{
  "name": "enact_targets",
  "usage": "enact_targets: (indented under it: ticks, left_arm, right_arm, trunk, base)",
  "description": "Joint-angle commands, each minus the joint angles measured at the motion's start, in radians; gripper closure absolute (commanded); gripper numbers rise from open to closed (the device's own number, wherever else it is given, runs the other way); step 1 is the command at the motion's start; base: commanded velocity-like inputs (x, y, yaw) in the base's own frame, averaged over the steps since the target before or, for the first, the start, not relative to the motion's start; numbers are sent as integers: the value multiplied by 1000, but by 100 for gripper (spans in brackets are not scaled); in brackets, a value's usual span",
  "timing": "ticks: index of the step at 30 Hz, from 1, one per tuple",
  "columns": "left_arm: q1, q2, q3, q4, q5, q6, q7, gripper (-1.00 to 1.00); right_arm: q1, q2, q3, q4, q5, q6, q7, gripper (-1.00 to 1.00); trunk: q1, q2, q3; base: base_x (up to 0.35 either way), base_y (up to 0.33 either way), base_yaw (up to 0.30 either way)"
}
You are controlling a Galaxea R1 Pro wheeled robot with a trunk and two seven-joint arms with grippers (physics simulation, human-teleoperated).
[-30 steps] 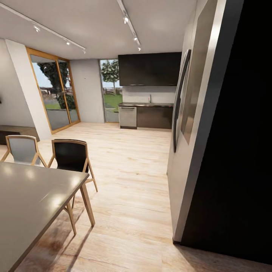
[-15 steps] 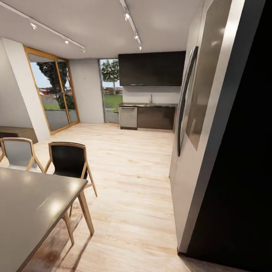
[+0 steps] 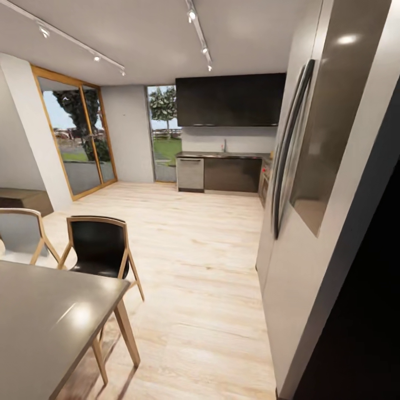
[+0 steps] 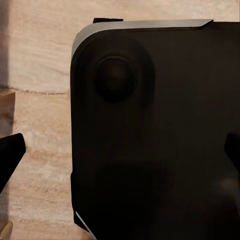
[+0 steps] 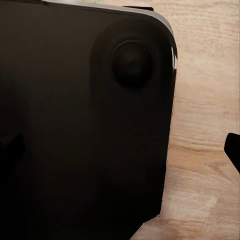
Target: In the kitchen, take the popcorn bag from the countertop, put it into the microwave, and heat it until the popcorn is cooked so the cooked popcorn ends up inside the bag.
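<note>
The kitchen lies at the far end of the room in the head view. Its dark-fronted countertop (image 3: 222,156) runs under dark wall cabinets (image 3: 230,100). The popcorn bag and the microwave are out of view. In the left wrist view my left gripper (image 4: 121,152) hangs open over my black base (image 4: 150,125), one dark fingertip (image 4: 10,152) at each side edge. In the right wrist view my right gripper (image 5: 121,150) stands open too, its fingertip (image 5: 233,150) over the wood floor, with nothing held.
A tall steel fridge (image 3: 311,183) and a dark panel close off the right side. At the near left stand a grey dining table (image 3: 39,322), a black chair (image 3: 100,247) and a grey chair (image 3: 19,233). Open wood floor (image 3: 194,250) leads to a steel dishwasher (image 3: 190,173).
The whole head view has shifted as I roll forward. The fridge looms larger on the right, the table and chairs slide lower left, and more of the far countertop shows.
</note>
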Motion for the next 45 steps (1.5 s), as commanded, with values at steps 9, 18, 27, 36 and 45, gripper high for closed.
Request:
enact_targets:
  ticks: [9,18,27,36,45]
  left_arm:
    - [0,0,0,0,2,-2,0,-100]
    - [0,0,0,0,4,-4,0,-100]
    - [0,0,1,0,4,-4,0,-100]
    - [0,0,1,0,4,-4,0,-100]
    - [0,0,2,0,4,-4,0,-100]
  right_arm:
    - [1,1,1,0,3,-3,-1,-100]
    - [0,3,-1,0,0,-2,-2,-100]
    - [0,3,-1,0,-1,-3,-2,-100]
    - [0,3,0,0,-2,-2,-2,-100]
    - [0,-2,4,0,1,-1,-1,-100]
  trunk:
    - [1,0,-1]
    - [1,0,-1]
    - [1,0,-1]
    - [1,0,-1]
    - [1,0,-1]
  base:
    - [305,138,0]
    - [77,31,-139]
    - [1,0,-228]
    - [0,0,-144]
    - [0,0,-5]
